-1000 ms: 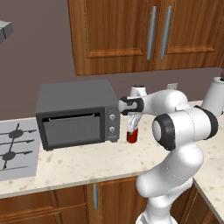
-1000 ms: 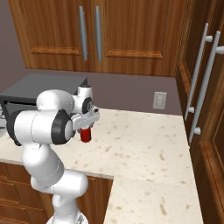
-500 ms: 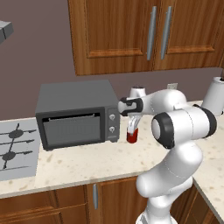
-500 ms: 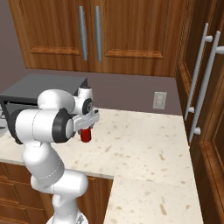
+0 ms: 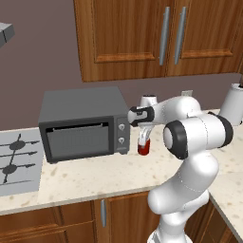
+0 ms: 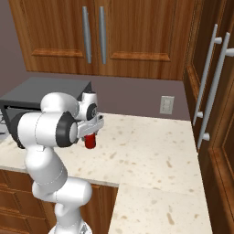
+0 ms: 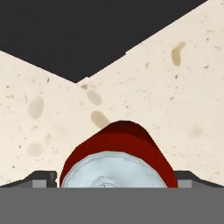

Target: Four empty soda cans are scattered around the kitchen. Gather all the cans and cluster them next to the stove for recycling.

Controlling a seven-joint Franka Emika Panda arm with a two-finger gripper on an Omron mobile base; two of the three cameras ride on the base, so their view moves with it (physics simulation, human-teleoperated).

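Observation:
One red soda can (image 5: 143, 147) with a silvery top stands upright on the speckled counter, just right of the dark toaster oven (image 5: 83, 124). My gripper (image 5: 144, 136) points down over it, open, with a finger on each side of the can's upper part. In the right base view the can (image 6: 90, 142) shows below the gripper (image 6: 93, 131). The hand view looks straight down on the can (image 7: 117, 151), its lid close between the fingertips (image 7: 43, 177). The stove (image 5: 16, 161) lies at the far left, beyond the oven.
The toaster oven (image 6: 43, 95) stands close to the left of the can. A white paper towel roll stands at the back right. Wall cabinets hang overhead, a wall outlet (image 6: 167, 104) is behind, and tall cabinet doors (image 6: 215, 100) close off the right.

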